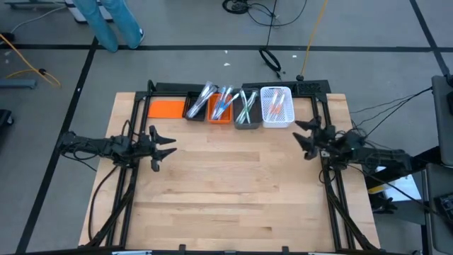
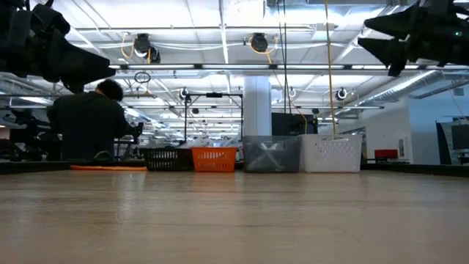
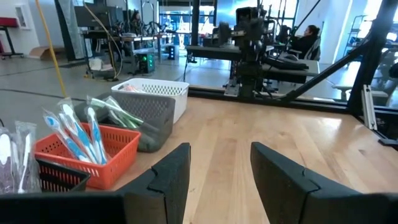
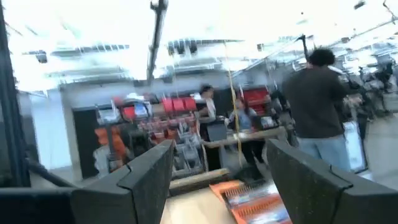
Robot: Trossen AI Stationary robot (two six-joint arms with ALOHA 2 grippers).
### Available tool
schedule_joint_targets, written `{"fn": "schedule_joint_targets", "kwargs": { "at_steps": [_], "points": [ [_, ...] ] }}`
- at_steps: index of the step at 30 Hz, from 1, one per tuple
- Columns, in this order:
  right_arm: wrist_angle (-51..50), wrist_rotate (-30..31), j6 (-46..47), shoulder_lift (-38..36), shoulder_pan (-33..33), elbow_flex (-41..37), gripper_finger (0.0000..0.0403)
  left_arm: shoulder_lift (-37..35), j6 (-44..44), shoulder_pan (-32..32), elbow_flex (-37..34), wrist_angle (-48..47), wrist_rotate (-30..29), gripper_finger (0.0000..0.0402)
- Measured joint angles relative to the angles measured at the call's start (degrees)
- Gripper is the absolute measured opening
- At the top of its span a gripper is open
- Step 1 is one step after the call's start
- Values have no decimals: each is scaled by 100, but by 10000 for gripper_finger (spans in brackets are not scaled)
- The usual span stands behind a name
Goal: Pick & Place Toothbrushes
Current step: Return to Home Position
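With toothbrushes (image 1: 221, 105) sorted into bins (image 1: 277, 125) upper centre, left gripper (image 1: 170, 145) mid-left and right gripper (image 1: 299, 136) mid-right raised clear, fingers spread, empty, probably homing.

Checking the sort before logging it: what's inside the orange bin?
The orange bin holds several wrapped toothbrushes with blue accents, leaning, tips poking above its rim. Their lower ends and the bin's floor are hidden behind its mesh wall, so anything lying underneath cannot be seen.

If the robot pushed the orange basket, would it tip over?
Probably it slides: the orange basket looks low, wide and sits flat on the table. It likely feels light, being mesh plastic. The blue toothbrushes poking above its rim might rattle.
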Motion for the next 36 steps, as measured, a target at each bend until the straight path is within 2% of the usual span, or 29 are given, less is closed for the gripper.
{"fn": "schedule_joint_targets", "kwargs": {
  "at_steps": [4,10,36],
  "points": [
    [861,-29,6,16,-74,4,251,12,-1,0,0,25,9,170],
    [1116,-23,1,-1,-150,0,251,56,0,0,0,-5,2,170],
    [1020,-23,2,68,-352,0,252,56,0,0,0,30,2,170]
  ]
}}
